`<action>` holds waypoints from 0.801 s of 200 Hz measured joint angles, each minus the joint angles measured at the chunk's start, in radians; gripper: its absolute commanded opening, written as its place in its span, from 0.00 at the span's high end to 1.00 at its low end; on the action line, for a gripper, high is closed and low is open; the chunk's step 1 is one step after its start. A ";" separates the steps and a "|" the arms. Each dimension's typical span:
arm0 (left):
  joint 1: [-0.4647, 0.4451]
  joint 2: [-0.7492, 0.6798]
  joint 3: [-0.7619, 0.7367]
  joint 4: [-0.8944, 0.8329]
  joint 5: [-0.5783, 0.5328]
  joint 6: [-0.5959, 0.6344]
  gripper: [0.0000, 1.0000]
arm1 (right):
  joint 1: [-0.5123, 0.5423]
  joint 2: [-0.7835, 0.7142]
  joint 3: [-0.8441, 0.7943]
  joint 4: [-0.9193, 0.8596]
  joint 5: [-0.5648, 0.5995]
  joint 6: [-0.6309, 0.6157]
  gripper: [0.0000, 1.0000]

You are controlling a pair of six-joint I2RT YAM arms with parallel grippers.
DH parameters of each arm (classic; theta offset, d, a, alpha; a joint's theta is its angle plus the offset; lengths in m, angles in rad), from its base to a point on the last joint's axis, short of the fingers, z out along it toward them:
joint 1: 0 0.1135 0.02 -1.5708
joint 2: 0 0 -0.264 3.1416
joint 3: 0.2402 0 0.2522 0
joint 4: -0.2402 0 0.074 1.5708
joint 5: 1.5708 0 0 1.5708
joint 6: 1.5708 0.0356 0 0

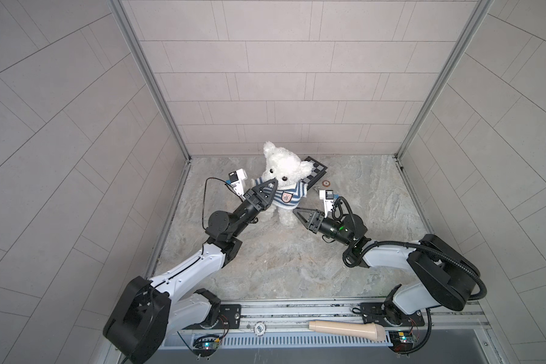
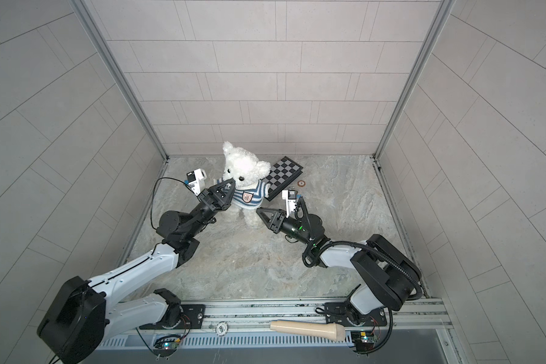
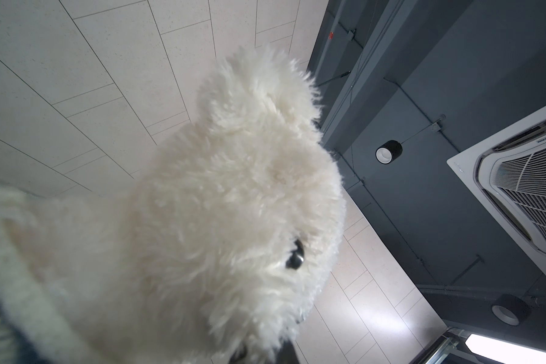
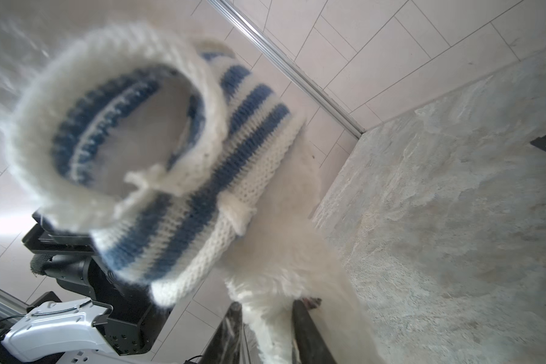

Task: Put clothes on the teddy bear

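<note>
The left arm (image 1: 186,268) stretches forward with its wrist raised, and the left gripper (image 1: 273,182) is clamped tight, tips pointing away. The right arm (image 1: 388,255) bends low. The right gripper (image 1: 296,212) points leftward, its fingers (image 4: 230,327) flanking the teddy bear's (image 1: 281,170) leg, grip unclear.

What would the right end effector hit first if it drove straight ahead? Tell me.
The bear, at its leg. The right end effector points straight at it, and its fingers stand either side of the fur, so contact looks immediate.
</note>
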 measured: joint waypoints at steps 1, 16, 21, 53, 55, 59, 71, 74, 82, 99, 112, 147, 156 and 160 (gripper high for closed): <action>0.000 0.000 0.000 0.000 0.000 0.000 1.00 | 0.000 0.000 0.000 0.002 0.000 0.001 0.72; 0.000 -0.009 -0.007 -0.002 0.000 0.014 1.00 | 0.000 -0.014 0.005 0.039 -0.005 0.019 0.71; 0.000 -0.013 -0.010 -0.003 0.000 0.018 1.00 | -0.001 -0.021 0.005 0.048 -0.006 0.022 0.70; 0.000 -0.025 -0.013 -0.003 0.003 0.042 1.00 | -0.010 -0.053 0.005 0.091 -0.006 0.054 0.66; 0.000 -0.025 -0.013 -0.004 0.003 0.043 1.00 | -0.011 -0.053 0.005 0.093 -0.006 0.056 0.66; -0.001 -0.025 -0.013 -0.004 0.003 0.045 1.00 | -0.012 -0.053 0.005 0.095 -0.006 0.061 0.66; -0.004 -0.026 -0.013 -0.008 0.003 0.051 1.00 | -0.014 -0.051 0.006 0.098 -0.006 0.078 0.66; -0.004 -0.026 -0.013 -0.010 0.005 0.053 1.00 | -0.014 -0.050 0.006 0.099 -0.006 0.082 0.66; -0.005 -0.031 -0.013 -0.018 0.005 0.059 1.00 | -0.016 -0.048 0.006 0.099 -0.007 0.092 0.65; -0.010 -0.048 -0.013 -0.042 0.004 0.072 1.00 | -0.017 -0.045 0.011 0.100 -0.010 0.108 0.66; -0.014 -0.058 -0.013 -0.048 0.004 0.083 1.00 | -0.017 -0.044 0.016 0.101 -0.012 0.114 0.69; -0.027 -0.063 -0.013 -0.049 0.004 0.099 1.00 | -0.017 -0.042 0.021 0.105 -0.015 0.122 0.75; -0.028 -0.063 -0.013 -0.049 0.004 0.101 1.00 | -0.018 -0.040 0.021 0.105 -0.016 0.122 0.76; -0.029 -0.063 -0.013 -0.049 0.004 0.101 1.00 | -0.018 -0.039 0.021 0.106 -0.016 0.122 0.76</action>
